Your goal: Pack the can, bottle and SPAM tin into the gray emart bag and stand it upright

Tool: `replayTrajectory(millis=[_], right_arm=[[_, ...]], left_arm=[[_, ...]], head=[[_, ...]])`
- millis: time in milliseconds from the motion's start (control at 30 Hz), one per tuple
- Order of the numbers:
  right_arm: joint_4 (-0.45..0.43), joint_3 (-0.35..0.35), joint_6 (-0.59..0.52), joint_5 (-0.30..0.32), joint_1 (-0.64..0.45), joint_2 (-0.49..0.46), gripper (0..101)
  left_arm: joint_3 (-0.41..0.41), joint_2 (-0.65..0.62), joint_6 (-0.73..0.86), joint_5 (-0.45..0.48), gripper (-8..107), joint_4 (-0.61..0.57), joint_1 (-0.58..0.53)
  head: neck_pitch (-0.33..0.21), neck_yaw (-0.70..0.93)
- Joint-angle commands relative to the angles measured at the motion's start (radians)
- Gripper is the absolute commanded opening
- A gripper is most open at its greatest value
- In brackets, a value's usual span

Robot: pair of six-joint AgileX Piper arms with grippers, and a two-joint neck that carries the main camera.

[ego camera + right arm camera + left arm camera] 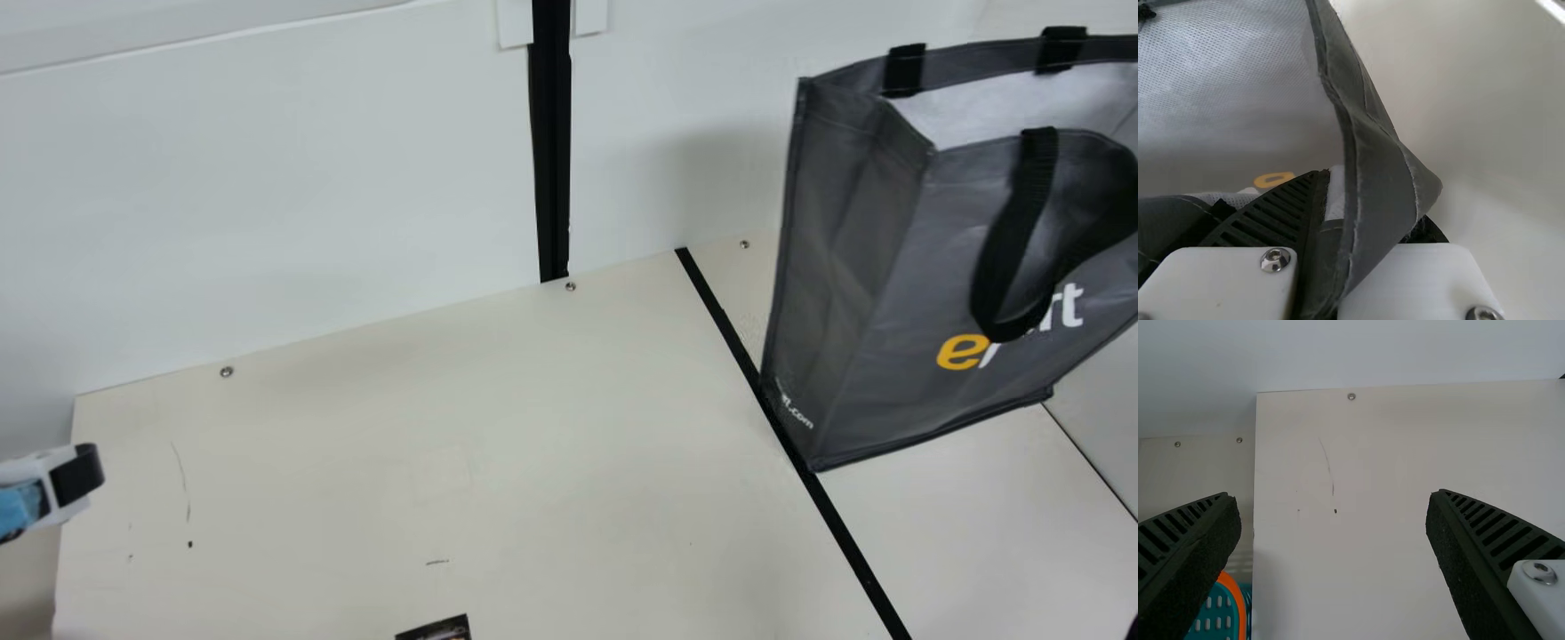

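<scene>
Perhaps lab: screwed-down tabletop (444, 453), plain white panels (267, 196).

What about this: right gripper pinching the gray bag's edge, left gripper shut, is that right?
Not quite: the left gripper is open, its fingers wide apart in the left wrist view. The right gripper does pinch the gray bag's edge.

We see a pale wall (267, 196) split by a black upright strip (553, 160), meeting a cream tabletop (400, 444) with screws (227, 372) along its far edge, a slanting black line (729, 331) and a few dark scuffs (189, 544).
</scene>
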Motion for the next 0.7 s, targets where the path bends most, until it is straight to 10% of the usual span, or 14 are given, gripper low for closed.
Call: replayTrajectory(millis=[0,667], right_arm=[[0.003,-0.006,0.011,0.002,-0.007,0.013,17],[0.094,-0.102,0.101,0.002,-0.039,0.028,83]], left_arm=[[0.000,0.000,0.000,0.000,90,0.000,0.000],[0.000,0.000,0.000,0.000,90,0.000,0.000]], head=[[-0.021,-0.002],[-0.021,-0.002]])
